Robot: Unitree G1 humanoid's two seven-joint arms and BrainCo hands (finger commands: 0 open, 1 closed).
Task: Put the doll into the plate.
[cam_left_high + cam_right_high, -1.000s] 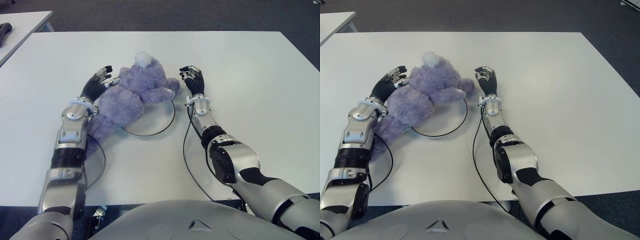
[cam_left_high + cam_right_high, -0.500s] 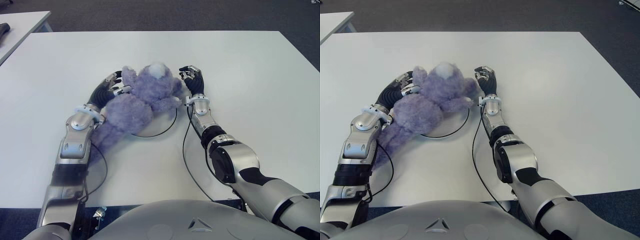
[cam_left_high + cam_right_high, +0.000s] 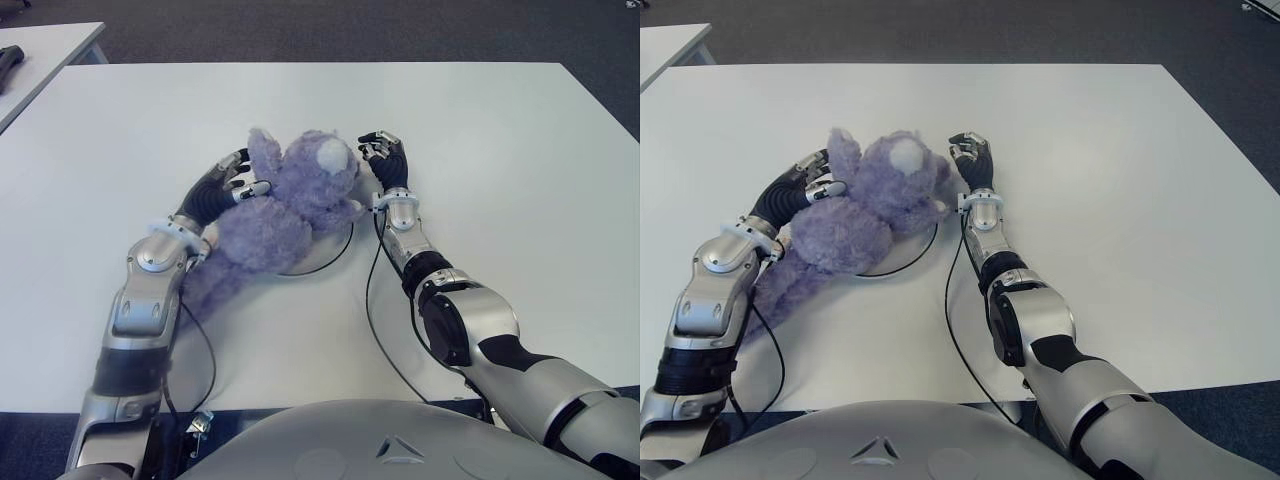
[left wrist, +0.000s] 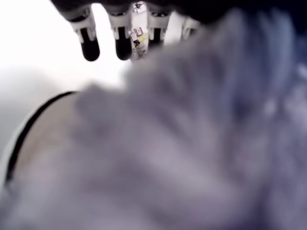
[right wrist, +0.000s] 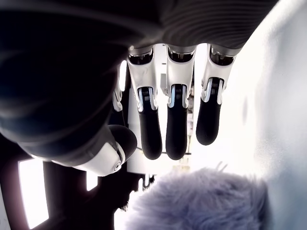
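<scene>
From my station this reads as an office or lab test room. A wide, plain white bench [image 3: 500,140] fills most of the frame, and beyond its far edge, along the top of the frame, I see dark grey carpet [image 3: 330,30] of the commercial kind. In the upper left corner sits the end of a second white table [image 3: 50,50] with a dark object [image 3: 8,62] on it that I cannot identify.

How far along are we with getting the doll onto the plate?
Mostly there: the doll covers most of the plate, legs trailing onto the table. The left hand is against its side; the right hand waits beside its head. Left: tuck the legs in, let go.
</scene>
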